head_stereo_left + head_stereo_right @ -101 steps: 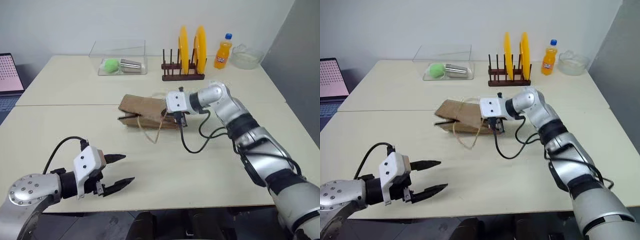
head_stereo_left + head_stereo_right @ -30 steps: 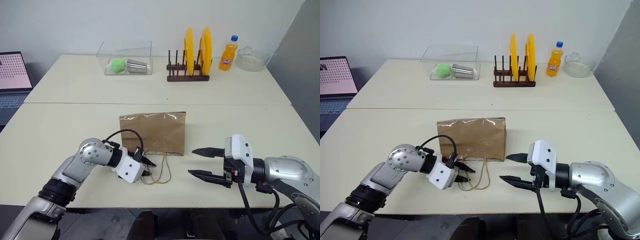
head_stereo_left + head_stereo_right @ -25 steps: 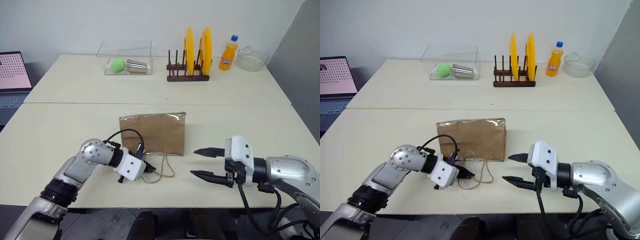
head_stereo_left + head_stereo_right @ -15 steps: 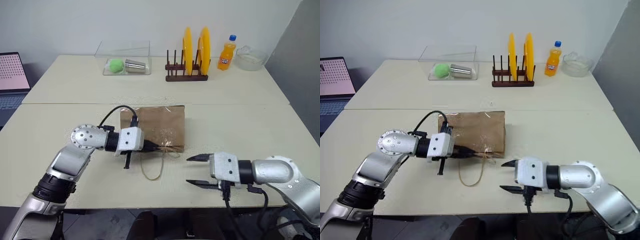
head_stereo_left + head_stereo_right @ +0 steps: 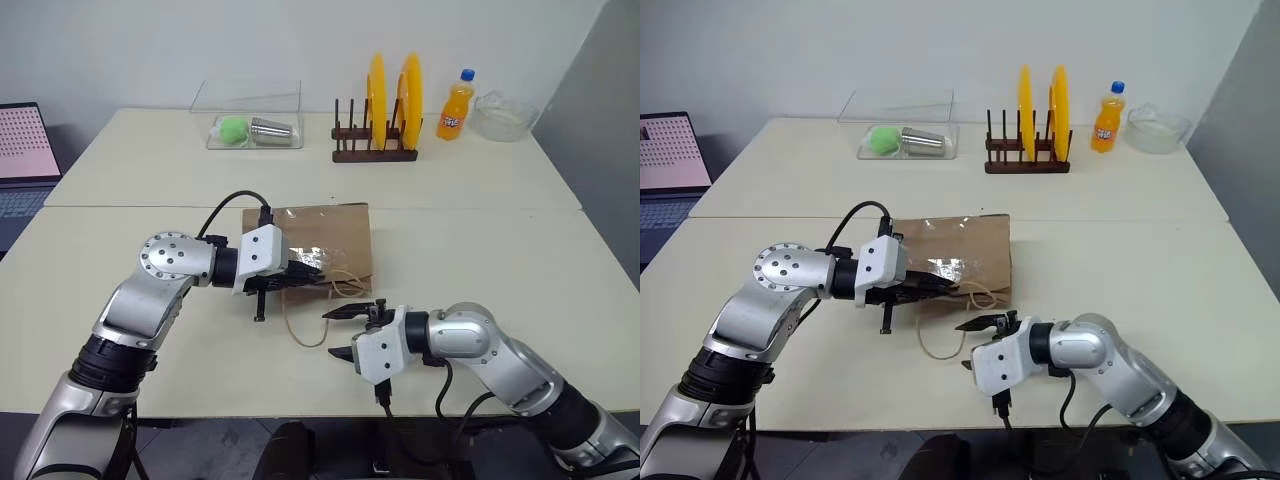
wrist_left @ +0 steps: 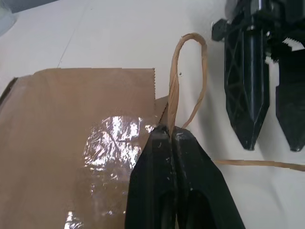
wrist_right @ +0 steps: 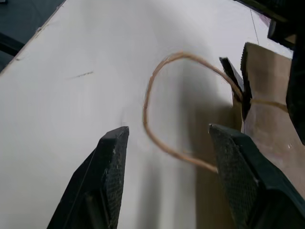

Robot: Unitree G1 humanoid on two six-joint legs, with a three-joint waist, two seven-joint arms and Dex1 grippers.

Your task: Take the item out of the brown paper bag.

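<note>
Left eye view: the brown paper bag (image 5: 318,245) lies on the cream table (image 5: 480,250) just this side of the seam between the two tabletops, its mouth edge turned toward the robot and lifted a little off the surface. The left gripper (image 5: 318,272) is clenched on one of the tan cord handles (image 6: 187,78); in the left wrist view the black fingers (image 6: 164,167) press together with the cord pinched between their tips, right at the bag's serrated mouth edge. The second cord handle (image 5: 305,325) hangs loose and loops onto the table in front of the bag. The right gripper (image 5: 343,332) hovers just beside that loop, near the table's front edge, with its two fingers (image 7: 112,176) spread apart and nothing between them; in the right wrist view the loop lies on the tabletop between and beyond the fingertips. The item cannot be seen; whether it sits inside the bag cannot be told. A glossy patch of clear tape (image 6: 112,143) shines on the bag's upper face. To the bag's right the table is bare out to its right edge, and a wide strip is bare behind it up to the far row: a clear box (image 5: 248,115) with a green ball (image 5: 233,127) and a metal cup (image 5: 268,131), a dark rack (image 5: 370,152) holding two yellow plates (image 5: 390,95), an orange soda bottle (image 5: 452,105) and a glass bowl (image 5: 500,115). A laptop (image 5: 25,155) sits off the far left edge. The bottle's label is too small to read, and no other writing can be made out.
</note>
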